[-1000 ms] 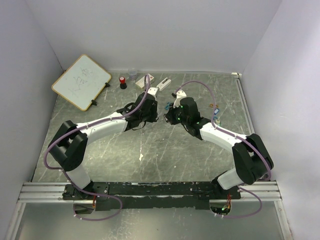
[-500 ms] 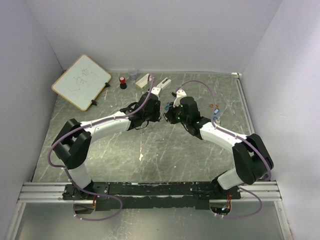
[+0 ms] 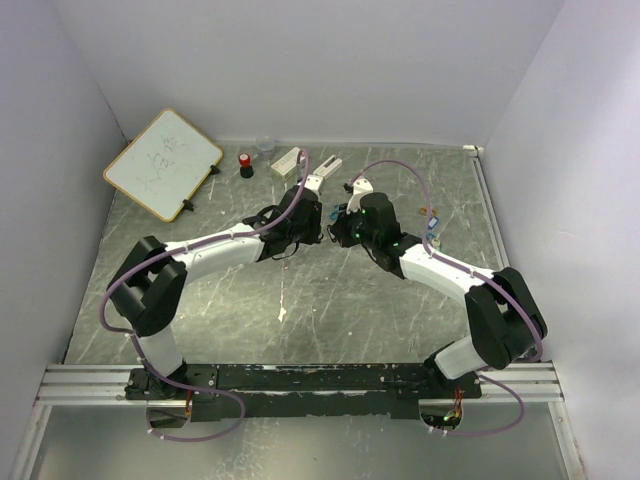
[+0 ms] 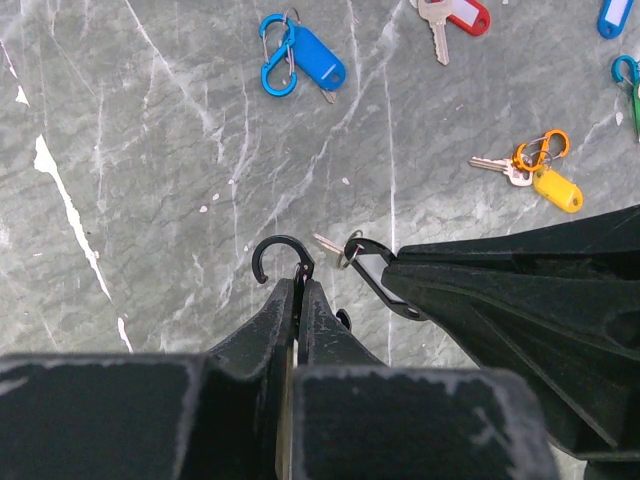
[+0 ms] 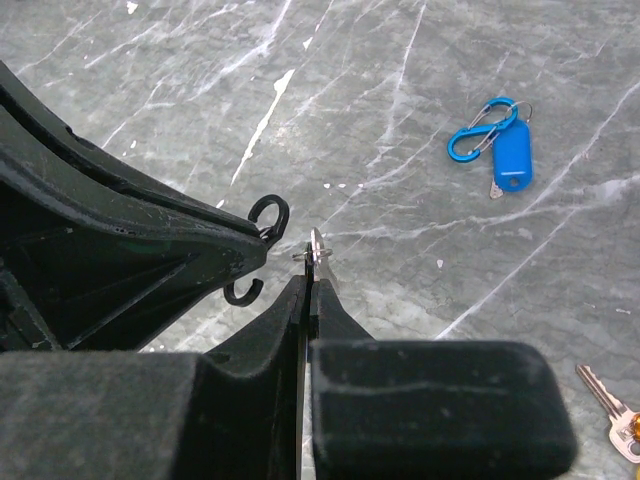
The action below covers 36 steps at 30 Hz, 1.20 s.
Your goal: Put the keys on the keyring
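My left gripper (image 4: 300, 285) is shut on the black S-shaped keyring (image 4: 283, 258), held above the table. My right gripper (image 5: 310, 280) is shut on a thin black tag carrying a small silver key and split ring (image 5: 316, 250). That ring (image 4: 351, 250) sits just right of the keyring's hook, close to it; I cannot tell whether they touch. In the top view the two grippers meet tip to tip (image 3: 330, 222). Loose keys lie on the table: a blue tag on a blue clip (image 4: 300, 55), a red tag (image 4: 457, 14), a yellow tag on an orange clip (image 4: 545, 172).
A whiteboard (image 3: 163, 163) lies at the back left. A red-capped black cylinder (image 3: 245, 165), a clear cup (image 3: 265, 147) and two white blocks (image 3: 285, 160) stand along the back. More keys lie at the right (image 3: 432, 225), near the right wall.
My left arm has moved slightly right, bringing the keyring a little closer to the right gripper's key. The right arm has barely moved.
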Each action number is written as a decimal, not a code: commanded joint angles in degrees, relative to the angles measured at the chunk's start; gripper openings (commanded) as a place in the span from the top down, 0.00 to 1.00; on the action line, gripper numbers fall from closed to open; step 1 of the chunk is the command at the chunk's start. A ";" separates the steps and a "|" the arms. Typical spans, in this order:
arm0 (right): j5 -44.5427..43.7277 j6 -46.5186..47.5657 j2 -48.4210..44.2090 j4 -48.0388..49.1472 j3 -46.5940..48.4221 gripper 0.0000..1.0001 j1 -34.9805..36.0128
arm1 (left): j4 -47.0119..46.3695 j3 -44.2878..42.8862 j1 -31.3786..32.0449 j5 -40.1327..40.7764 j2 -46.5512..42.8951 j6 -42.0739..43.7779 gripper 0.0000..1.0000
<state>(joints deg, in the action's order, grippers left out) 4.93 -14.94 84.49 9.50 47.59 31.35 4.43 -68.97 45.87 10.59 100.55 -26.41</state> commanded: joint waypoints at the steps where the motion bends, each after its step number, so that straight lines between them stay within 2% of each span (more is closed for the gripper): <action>1: -0.20 -0.42 -0.91 0.60 1.20 1.00 0.05 | -2.23 -1.56 0.42 1.09 1.08 -0.48 0.93; 36: 1.87 -0.66 -1.61 1.32 -0.21 1.00 0.77 | -2.75 -2.13 0.43 2.13 1.44 -0.49 0.93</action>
<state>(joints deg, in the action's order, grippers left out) 6.07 -15.49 84.47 9.54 47.57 31.83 3.66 -68.97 45.87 11.79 101.80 -26.63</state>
